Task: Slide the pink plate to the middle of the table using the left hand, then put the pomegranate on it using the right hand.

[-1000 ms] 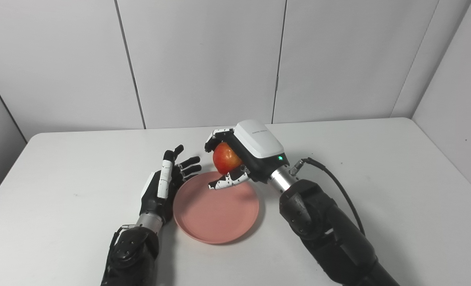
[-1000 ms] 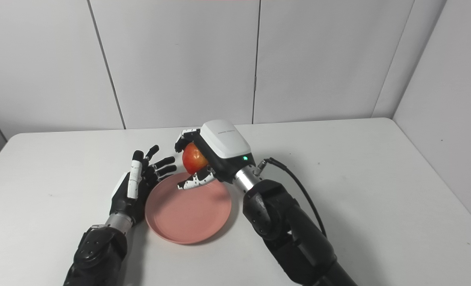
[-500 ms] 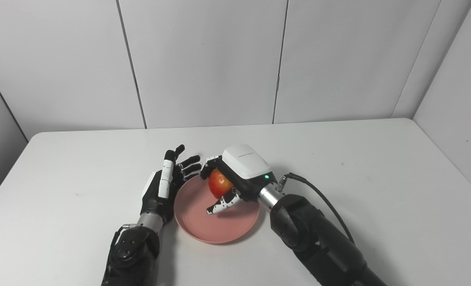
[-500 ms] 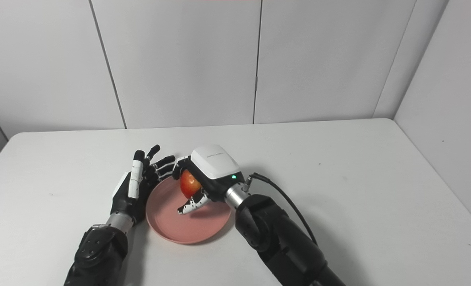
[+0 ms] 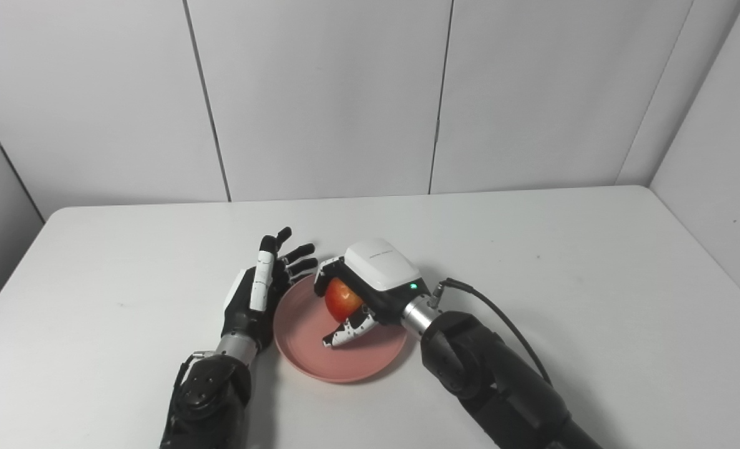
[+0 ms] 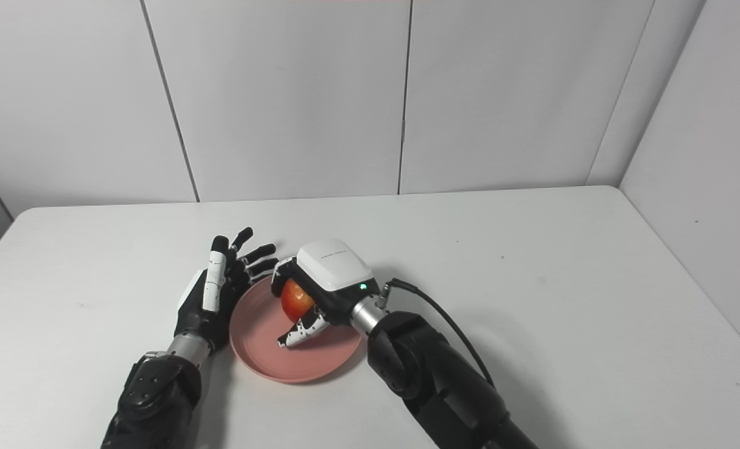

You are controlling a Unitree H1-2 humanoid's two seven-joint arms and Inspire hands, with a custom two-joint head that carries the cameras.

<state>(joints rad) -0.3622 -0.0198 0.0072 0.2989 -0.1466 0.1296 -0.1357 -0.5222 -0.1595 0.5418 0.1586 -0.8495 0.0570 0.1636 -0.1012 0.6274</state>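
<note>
Our plate (image 5: 320, 355) sits mid-desk (image 5: 563, 280); our left hand (image 5: 259, 293) rests released beside it. Our right hand (image 5: 360, 296) grasps the pomegranate (image 5: 340, 298) low over the plate; only letting go remains.

Right hand (image 6: 320, 284) low over the pink plate (image 6: 264, 355), fingers (image 6: 295, 333) wrapped round the red-orange pomegranate (image 6: 295, 300). Fruit close above the plate's inner surface; contact impossible to tell. Left hand (image 6: 211, 299) just beside the plate's left rim, palm turned toward it, fingers spread and holding nothing. Plate flat on the white tabletop (image 6: 563, 293), left of centre.
</note>
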